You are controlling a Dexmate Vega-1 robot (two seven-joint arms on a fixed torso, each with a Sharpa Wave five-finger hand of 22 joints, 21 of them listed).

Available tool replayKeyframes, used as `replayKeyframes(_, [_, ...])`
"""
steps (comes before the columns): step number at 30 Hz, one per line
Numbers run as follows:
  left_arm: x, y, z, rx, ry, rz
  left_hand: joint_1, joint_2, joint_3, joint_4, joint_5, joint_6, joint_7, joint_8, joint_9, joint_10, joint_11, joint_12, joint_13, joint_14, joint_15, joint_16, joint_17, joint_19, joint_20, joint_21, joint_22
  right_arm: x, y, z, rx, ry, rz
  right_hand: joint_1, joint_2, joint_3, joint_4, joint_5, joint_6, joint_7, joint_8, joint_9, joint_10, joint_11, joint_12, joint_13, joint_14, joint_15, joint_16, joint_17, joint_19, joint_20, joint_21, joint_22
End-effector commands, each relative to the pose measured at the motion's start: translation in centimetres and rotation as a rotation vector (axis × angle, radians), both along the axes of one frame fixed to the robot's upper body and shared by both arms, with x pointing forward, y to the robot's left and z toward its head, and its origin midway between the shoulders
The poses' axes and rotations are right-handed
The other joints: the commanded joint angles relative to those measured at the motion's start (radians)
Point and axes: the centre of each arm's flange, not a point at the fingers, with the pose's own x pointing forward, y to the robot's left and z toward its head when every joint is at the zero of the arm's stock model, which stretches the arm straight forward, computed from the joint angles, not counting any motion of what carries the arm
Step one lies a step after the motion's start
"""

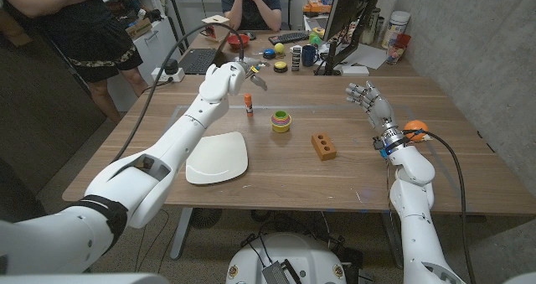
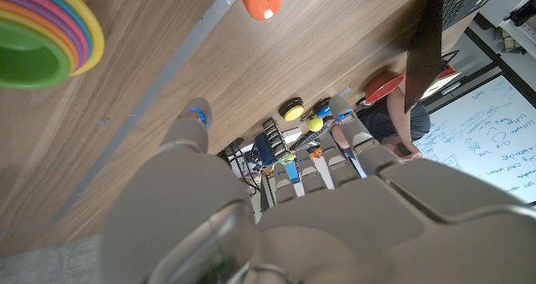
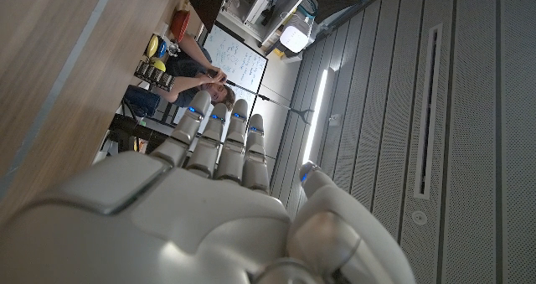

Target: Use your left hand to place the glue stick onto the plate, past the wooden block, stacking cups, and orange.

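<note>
Wooden worktop (image 1: 352,162) bearing plate (image 1: 219,157), cups (image 1: 281,121), block (image 1: 323,146), orange (image 1: 416,128); left robot hand (image 1: 243,73) above upright glue stick (image 1: 249,105), grip unclear; right robot hand (image 1: 368,100) raised, fingers apart.

No text, label, brand or number is legible on any object. A whiteboard (image 2: 490,142) behind the table carries blue handwriting in the left wrist view, too small and turned to read. The same whiteboard appears in the right wrist view (image 3: 239,62), with faint marks, unreadable.
</note>
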Motion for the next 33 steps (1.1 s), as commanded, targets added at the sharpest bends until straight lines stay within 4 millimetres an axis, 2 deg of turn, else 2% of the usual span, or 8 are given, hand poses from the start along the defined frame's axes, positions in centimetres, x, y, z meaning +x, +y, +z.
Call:
replayKeyframes(1, [0.7,-0.4,-1.0,0.056,0.062,0.033,0.01,-0.003,-0.006,-0.002,0.008,0.0,-0.003,0.007,0.001,0.002,0.002,0.006,0.002,0.007,-0.033,0.0,0.0,0.006,0.001,-0.002,0.001,0.4,-0.2,-0.2,0.007,0.005,0.001,-0.011,0.001,-0.004,0.005,0.006,0.006,0.001,0.007,0.005,0.0,0.001,0.006,0.002,0.003,0.0,0.002,-0.001,0.01,0.001,-0.005,0.004])
replayKeyframes(17, [1.4,0.0,-2.5,0.116,0.199,0.126,0.022,-0.012,-0.028,-0.004,0.014,0.002,-0.002,0.01,0.001,0.006,0.004,0.004,0.003,0.011,-0.028,0.001,0.001,0.012,0.0,-0.011,0.001,0.7,-0.4,-0.1,0.008,0.006,-0.023,-0.017,-0.001,-0.009,0.007,0.007,0.006,0.001,0.007,0.005,-0.002,0.001,0.005,0.003,0.004,0.002,0.002,-0.001,0.01,0.002,-0.01,0.004])
replayKeyframes(33, [2.5,0.1,-4.0,0.147,0.242,0.162,0.032,-0.013,-0.048,-0.004,0.02,0.002,-0.002,0.01,0.001,0.003,0.006,0.002,0.004,0.019,-0.026,0.003,0.002,0.03,0.003,-0.014,0.002,0.5,-0.8,-0.2,0.02,-0.001,-0.02,-0.023,-0.003,-0.016,0.01,0.008,0.005,0.002,0.007,0.005,-0.001,0.001,0.006,0.003,0.005,0.0,0.002,-0.001,0.013,0.001,-0.014,0.005])
